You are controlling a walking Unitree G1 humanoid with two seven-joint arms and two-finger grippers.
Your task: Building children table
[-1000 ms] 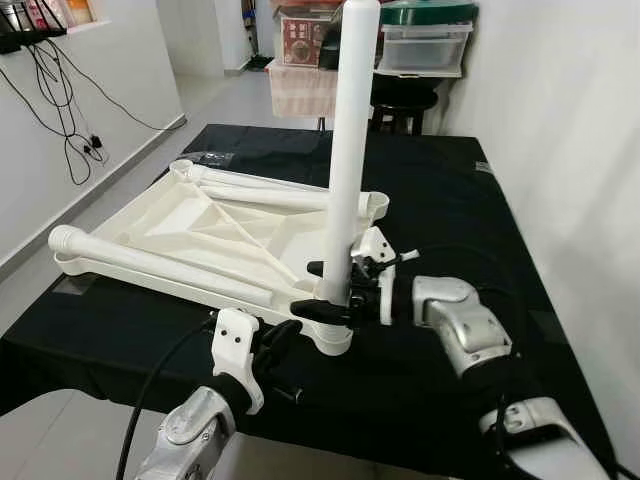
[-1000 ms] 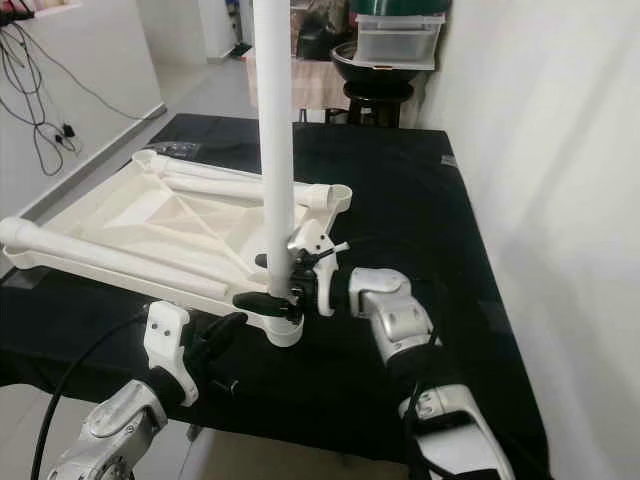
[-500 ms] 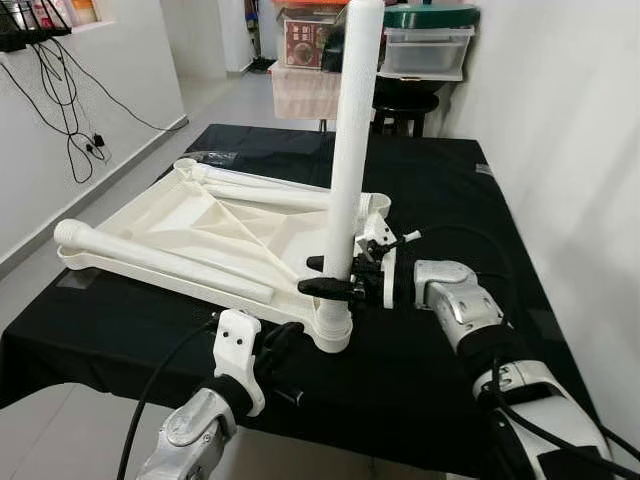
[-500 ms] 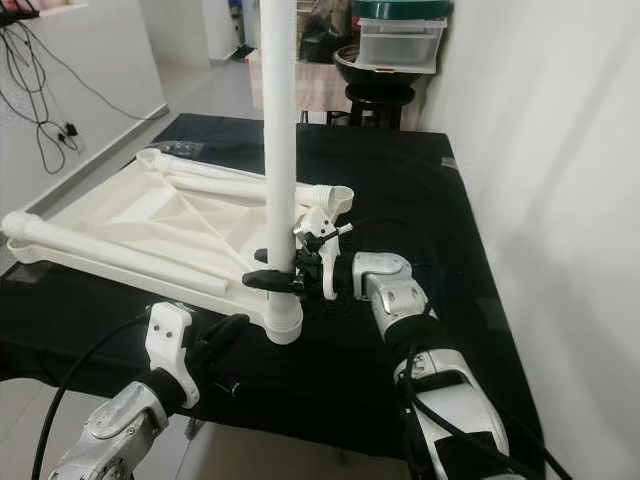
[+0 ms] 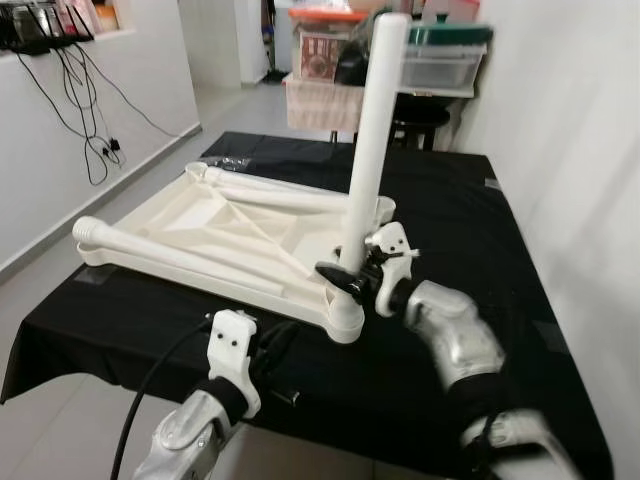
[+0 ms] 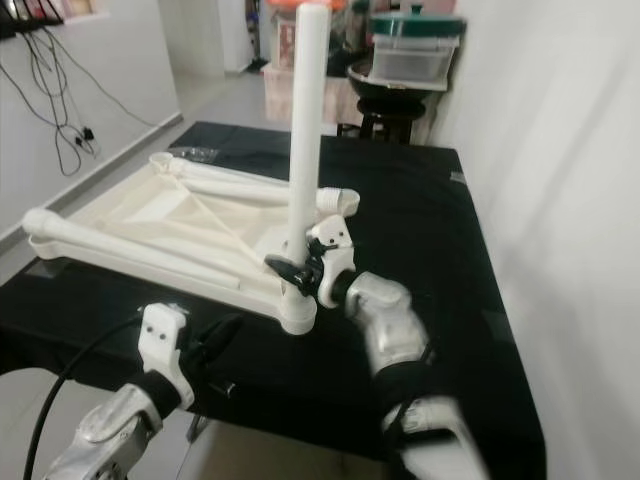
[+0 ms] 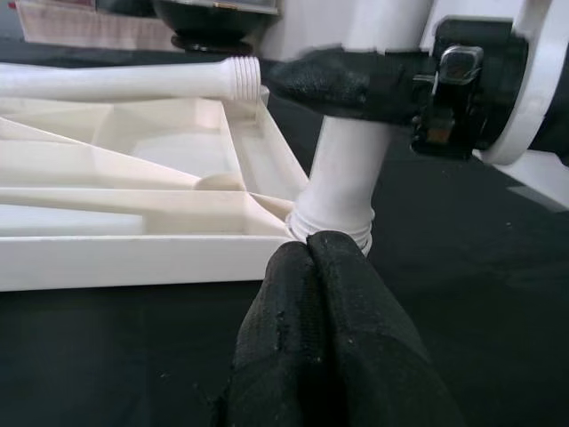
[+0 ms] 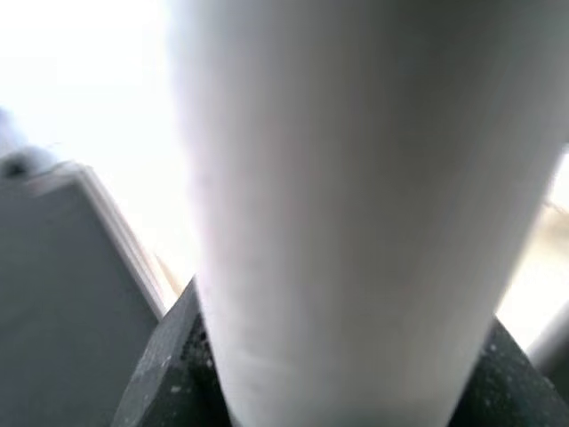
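Here your right tool (image 5: pixel 345 277) grips the upright white plastic table leg (image 5: pixel 372 140) low, steadying it in the upturned white tabletop's (image 5: pixel 215 225) near-right corner socket; left tool (image 7: pixel 324 294) is closed, empty.

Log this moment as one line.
right gripper: shut on upright leg | leg in corner socket of tabletop | left gripper: shut, idle near socket

You were in a home, in a room used partly for storage.
You had a table under a black cloth (image 5: pixel 470 215) against a white wall (image 5: pixel 570 150), loose cables (image 5: pixel 95 110) hanging on the other wall, a tiled floor (image 5: pixel 235 105), and stacked plastic storage boxes (image 5: pixel 440 65) beside a black stool (image 5: pixel 420 120).
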